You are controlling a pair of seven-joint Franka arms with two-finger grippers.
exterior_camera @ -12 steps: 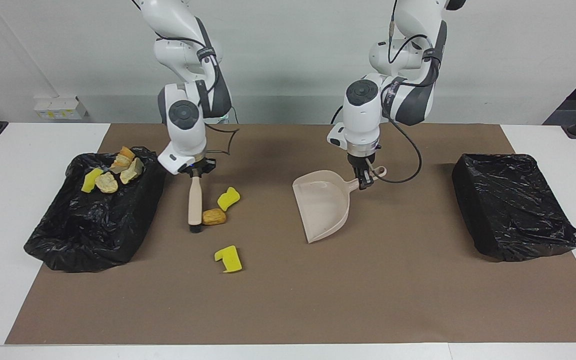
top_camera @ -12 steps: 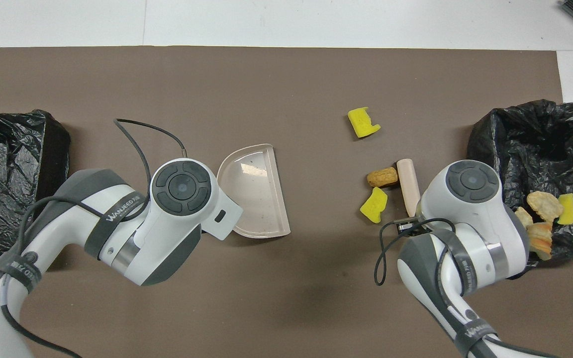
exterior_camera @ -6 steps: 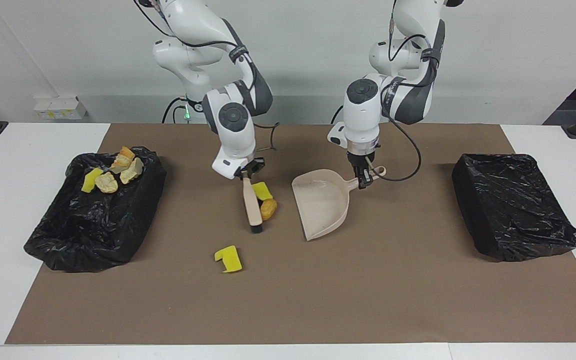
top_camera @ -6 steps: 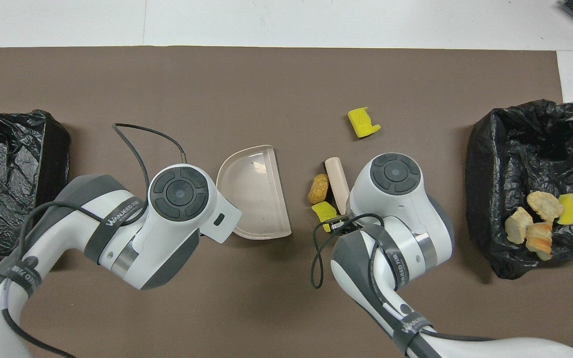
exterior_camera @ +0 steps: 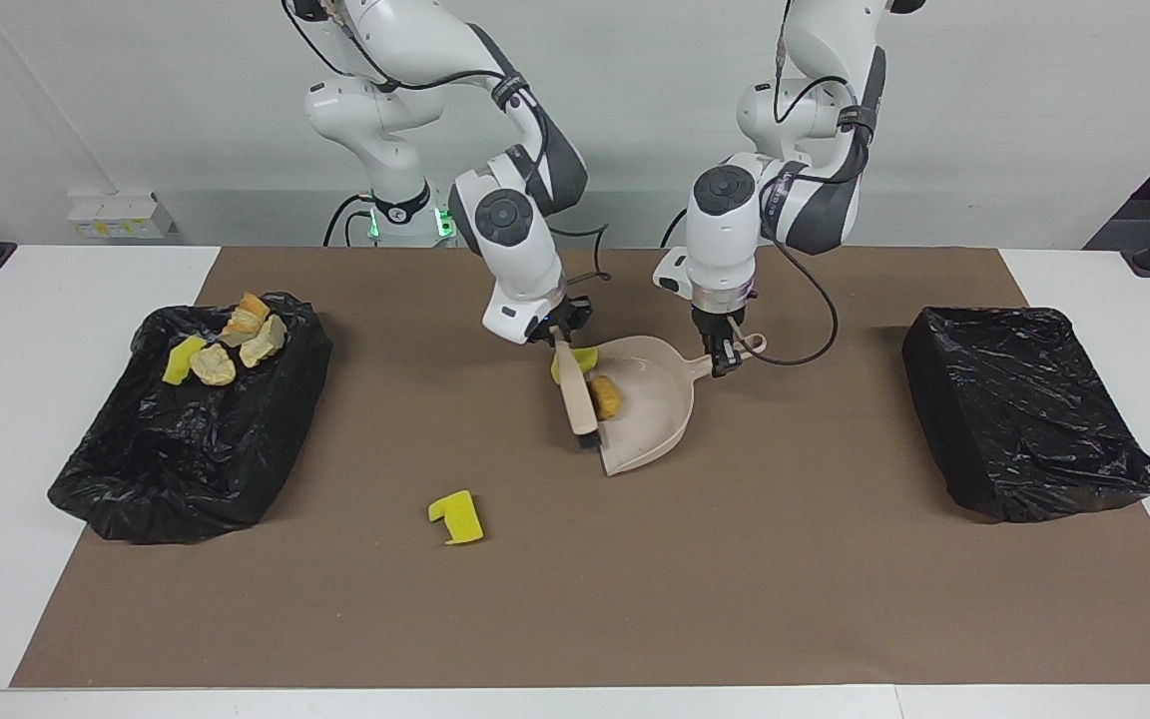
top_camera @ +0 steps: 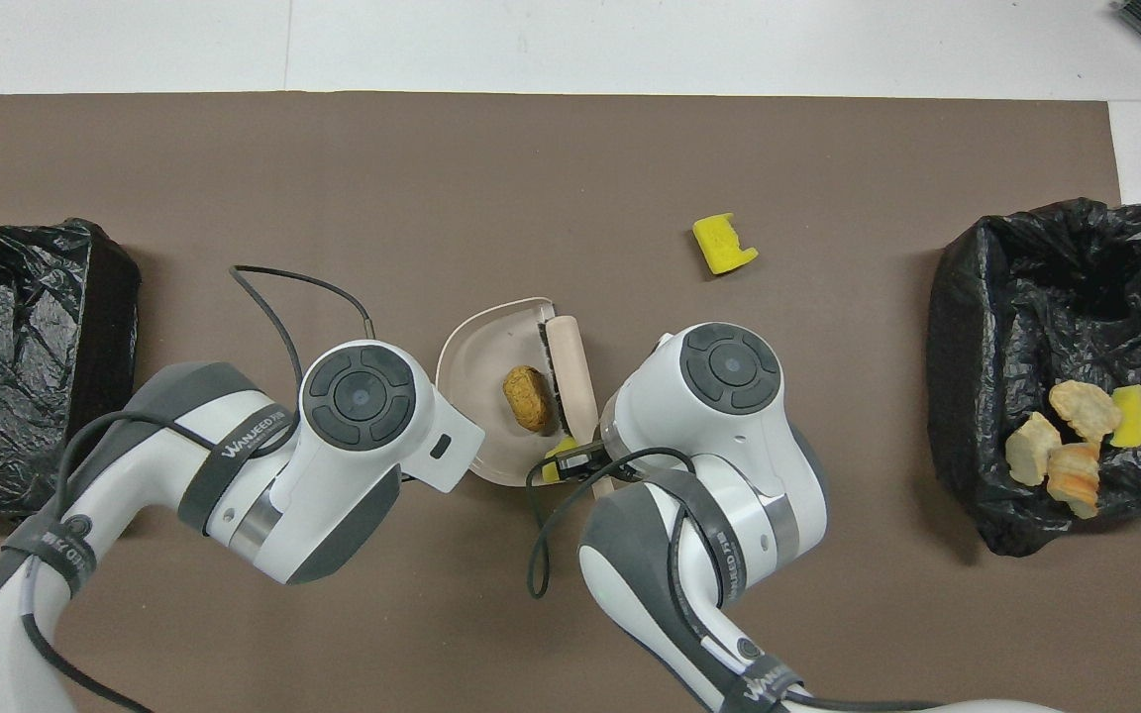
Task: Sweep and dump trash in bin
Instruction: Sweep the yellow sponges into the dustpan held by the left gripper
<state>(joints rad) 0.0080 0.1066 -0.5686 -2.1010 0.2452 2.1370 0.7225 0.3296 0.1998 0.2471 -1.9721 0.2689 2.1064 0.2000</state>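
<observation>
Facing view: just left of the frame's centre, the right claw [exterior_camera: 559,335] pinches the top of the beige brush [exterior_camera: 575,391], whose handle slants downward to bristles at the open edge of the beige dustpan [exterior_camera: 657,419]. The left claw [exterior_camera: 727,358], a little further right, is pressed shut on the dustpan's handle. A tan-brown lump [exterior_camera: 606,395] lies inside the pan, touching the brush; a yellow sponge chunk [exterior_camera: 583,361] sits at the pan's upper lip beside the brush handle. Another yellow sponge piece [exterior_camera: 457,517] lies alone on the brown mat [exterior_camera: 575,599], lower and left of centre. At mid-left a black-bagged bin [exterior_camera: 186,429] holds four scraps [exterior_camera: 221,350]. A second black-bagged bin [exterior_camera: 1024,409] stands at mid-right.

Overhead view: the dustpan [top_camera: 476,366] is at the centre, the brown lump [top_camera: 527,398] inside it, the brush [top_camera: 570,371] along its open edge. A sliver of yellow sponge [top_camera: 559,458] peeks out under the right arm's wrist; both claws are hidden by the arms. The loose sponge piece [top_camera: 723,245] lies upper right of centre. The bin [top_camera: 1056,297] holding scraps [top_camera: 1076,431] is at the right edge, the other bin [top_camera: 26,347] at the left edge.
</observation>
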